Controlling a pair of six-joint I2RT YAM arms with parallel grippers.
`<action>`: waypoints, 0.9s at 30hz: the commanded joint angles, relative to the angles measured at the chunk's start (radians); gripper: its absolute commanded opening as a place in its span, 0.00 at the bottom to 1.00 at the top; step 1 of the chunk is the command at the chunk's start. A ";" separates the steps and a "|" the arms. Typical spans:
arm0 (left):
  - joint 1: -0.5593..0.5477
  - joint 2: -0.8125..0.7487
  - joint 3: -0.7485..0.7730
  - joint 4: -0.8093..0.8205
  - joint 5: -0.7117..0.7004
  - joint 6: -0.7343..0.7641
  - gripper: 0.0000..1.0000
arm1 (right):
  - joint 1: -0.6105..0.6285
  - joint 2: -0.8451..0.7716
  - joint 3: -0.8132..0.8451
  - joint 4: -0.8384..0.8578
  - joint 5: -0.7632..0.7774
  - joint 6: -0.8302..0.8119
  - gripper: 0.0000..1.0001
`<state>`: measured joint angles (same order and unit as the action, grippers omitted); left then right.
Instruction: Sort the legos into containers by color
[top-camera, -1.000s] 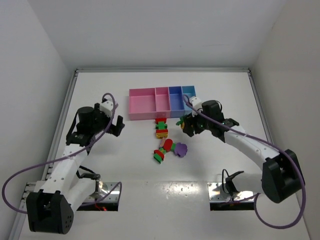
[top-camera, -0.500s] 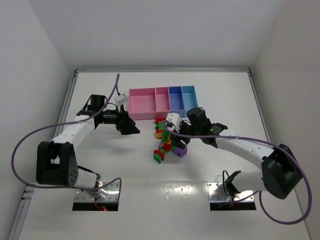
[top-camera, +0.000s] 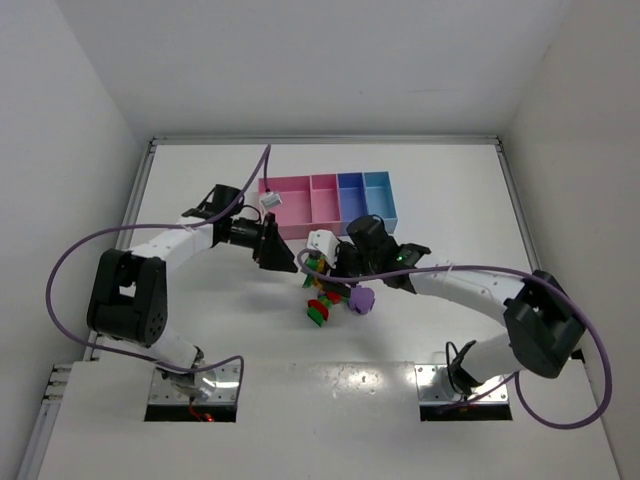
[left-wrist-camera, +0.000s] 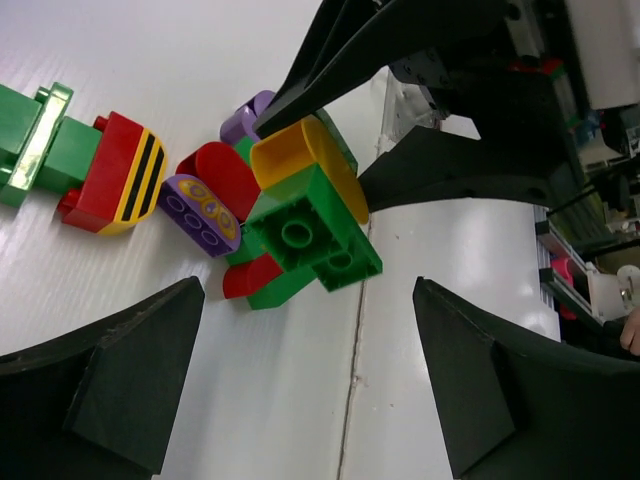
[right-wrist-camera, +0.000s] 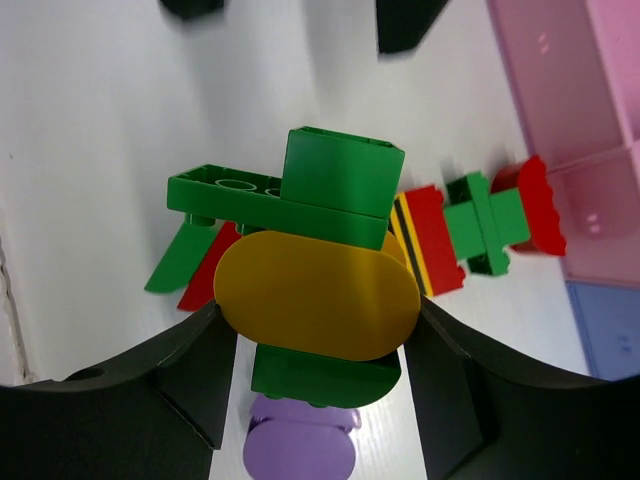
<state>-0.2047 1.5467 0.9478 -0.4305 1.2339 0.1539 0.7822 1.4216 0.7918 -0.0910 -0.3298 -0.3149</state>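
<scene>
Legos (top-camera: 322, 292) lie in a loose heap on the white table (top-camera: 450, 180), just in front of the containers (top-camera: 325, 200). The right gripper (top-camera: 332, 272) hovers above the heap. The left gripper (top-camera: 285, 262) hangs just to the heap's left, pointed at it.

From the left wrist, that gripper's fingers (left-wrist-camera: 100, 390) are spread wide and empty, the heap ahead of them. A yellow-and-green clump (left-wrist-camera: 310, 215) sits pinched between the right gripper's dark fingers.

From the right wrist, both fingers press against the clump's yellow oval. A purple brick (right-wrist-camera: 300, 450) lies under the clump, and a red-and-green stack (right-wrist-camera: 470, 230) lies beyond it, beside the pink bin.
</scene>
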 joint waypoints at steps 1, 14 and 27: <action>-0.024 0.012 0.034 0.018 0.003 0.003 0.92 | 0.028 0.036 0.095 0.050 0.006 0.002 0.00; -0.033 0.021 0.034 0.049 -0.008 -0.036 0.80 | 0.115 0.117 0.184 0.019 0.069 -0.009 0.00; -0.015 0.043 0.043 0.049 0.033 -0.045 0.62 | 0.115 0.077 0.104 0.070 0.184 -0.009 0.00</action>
<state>-0.2287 1.5860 0.9565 -0.3985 1.2118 0.1093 0.8925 1.5452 0.9031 -0.0849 -0.2012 -0.3157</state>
